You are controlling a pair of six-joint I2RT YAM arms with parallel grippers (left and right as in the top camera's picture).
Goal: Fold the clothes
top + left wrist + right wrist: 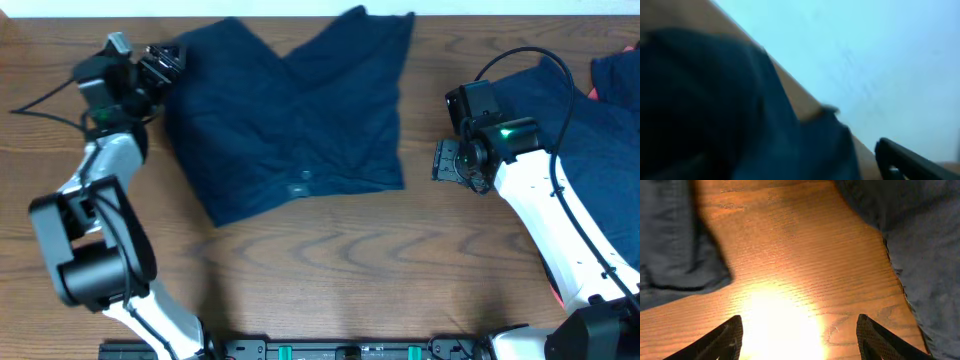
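Note:
A wrinkled dark navy garment (290, 120) lies spread on the wooden table (320, 290), at the back centre. My left gripper (168, 62) is at its upper left corner and looks open. In the blurred left wrist view the cloth (715, 110) fills the left and bottom. Only one black finger (910, 162) shows there, at the lower right. My right gripper (445, 160) is open and empty over bare wood, just right of the garment. In the right wrist view its jaws (800, 340) are spread wide, and the garment's edge (675, 240) is at the left.
More navy clothes (600, 110) lie heaped at the right edge, under the right arm, with a pinkish rim beside them. They also show in the right wrist view (920, 230). A bright light glare falls on the wood between the right jaws.

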